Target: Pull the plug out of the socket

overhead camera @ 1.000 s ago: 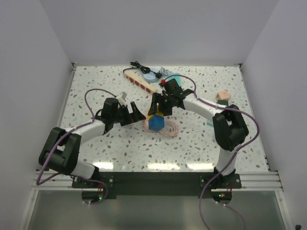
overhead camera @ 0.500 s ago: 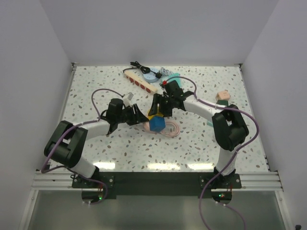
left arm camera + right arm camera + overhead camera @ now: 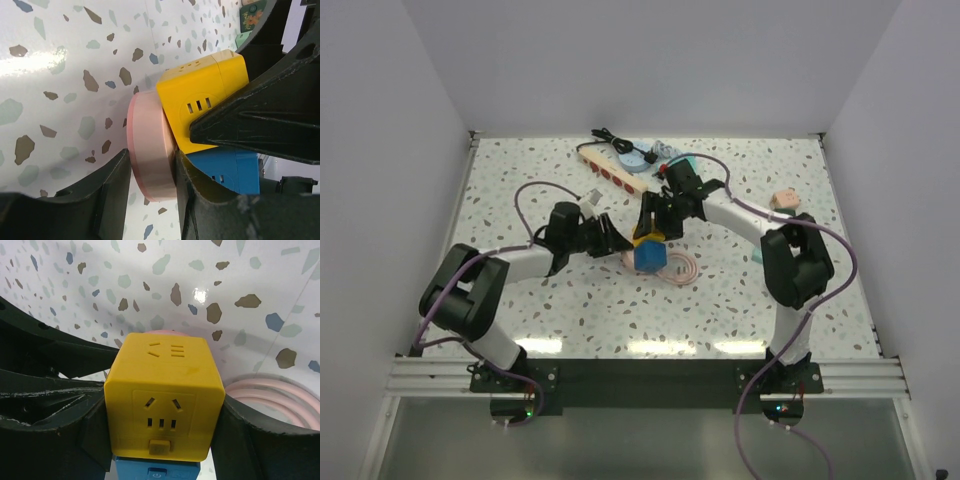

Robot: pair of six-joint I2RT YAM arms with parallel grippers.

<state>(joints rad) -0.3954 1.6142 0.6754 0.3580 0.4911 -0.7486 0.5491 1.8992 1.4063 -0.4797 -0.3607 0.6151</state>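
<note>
The left arm [image 3: 515, 262] and right arm [image 3: 740, 215] are built alike: white link shells between bulky black joint housings. A thin purple cable [image 3: 518, 200] loops along each arm down to a black base [image 3: 505, 382] with a small green light. The jaws are matte black wedges, their edges seemingly scuffed, though the close views are blurred.

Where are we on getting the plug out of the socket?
Done: the right jaws clamp the yellow cube socket. In hand: the left jaws grip the pink plug by its rim. Remaining: the plug sits flush against the socket, so the pull apart is not yet done.
</note>
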